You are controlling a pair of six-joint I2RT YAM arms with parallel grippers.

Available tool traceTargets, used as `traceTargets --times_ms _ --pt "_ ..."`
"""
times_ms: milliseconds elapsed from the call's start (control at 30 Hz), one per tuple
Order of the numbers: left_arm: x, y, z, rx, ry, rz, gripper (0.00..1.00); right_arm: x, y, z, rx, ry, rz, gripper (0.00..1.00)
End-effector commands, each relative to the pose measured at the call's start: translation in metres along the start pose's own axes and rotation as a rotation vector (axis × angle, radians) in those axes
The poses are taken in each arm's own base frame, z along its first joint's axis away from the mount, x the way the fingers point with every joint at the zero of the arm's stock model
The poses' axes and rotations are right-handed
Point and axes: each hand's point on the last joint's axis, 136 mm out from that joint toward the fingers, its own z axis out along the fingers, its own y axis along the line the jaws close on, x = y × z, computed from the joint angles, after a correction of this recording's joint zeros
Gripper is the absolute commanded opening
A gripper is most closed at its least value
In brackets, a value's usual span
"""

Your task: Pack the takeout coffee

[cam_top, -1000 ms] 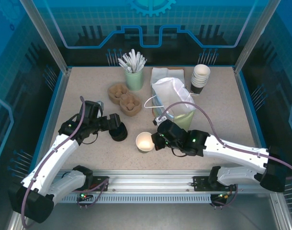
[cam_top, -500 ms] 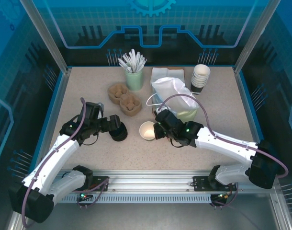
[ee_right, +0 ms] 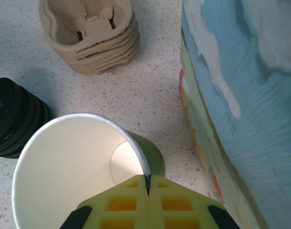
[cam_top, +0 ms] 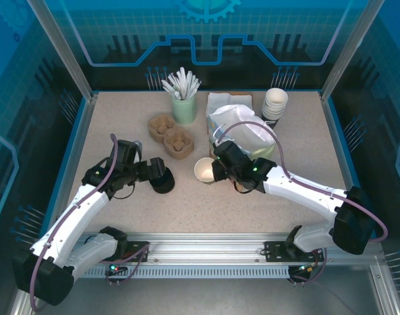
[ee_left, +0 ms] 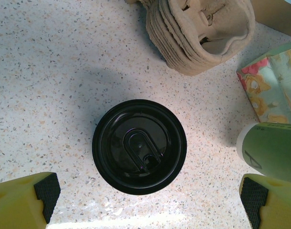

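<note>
We think the paper cup (ee_right: 64, 162) is light and squashy. Our right hand (ee_right: 148, 183) pinches its rim; our left hand (ee_left: 148, 193) is spread.

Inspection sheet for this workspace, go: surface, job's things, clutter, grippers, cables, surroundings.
Surface: speckled table, no spills seen.
Job's things: green cup, lidless and empty, close beside the paper bag; black lids stacked on the left arm's side of the cup.
Clutter: cup carriers, stack of cups, holder of white sticks, napkins, all at the far side.
Grippers: left gripper open above the black lids; right gripper shut on the green cup's rim.
Cables: one cable loops along each arm.
Surroundings: blue panels, metal frame.
</note>
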Motion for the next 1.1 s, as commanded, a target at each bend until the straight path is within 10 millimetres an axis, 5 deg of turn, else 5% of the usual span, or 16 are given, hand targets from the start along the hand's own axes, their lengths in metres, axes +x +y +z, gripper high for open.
traceTargets --times_ms 0,400,1067 --pt "0.008 0.004 0.002 -0.006 0.012 -0.014 0.99 -0.011 0.012 -0.01 -0.046 -0.015 0.027 0.0" --pt "0.02 0.013 0.015 -0.042 0.06 -0.048 0.98 0.02 0.041 -0.005 -0.146 0.082 0.113 0.0" --pt "0.029 0.022 0.056 -0.1 0.135 -0.102 0.8 0.05 0.042 0.015 -0.116 0.184 0.129 0.0"
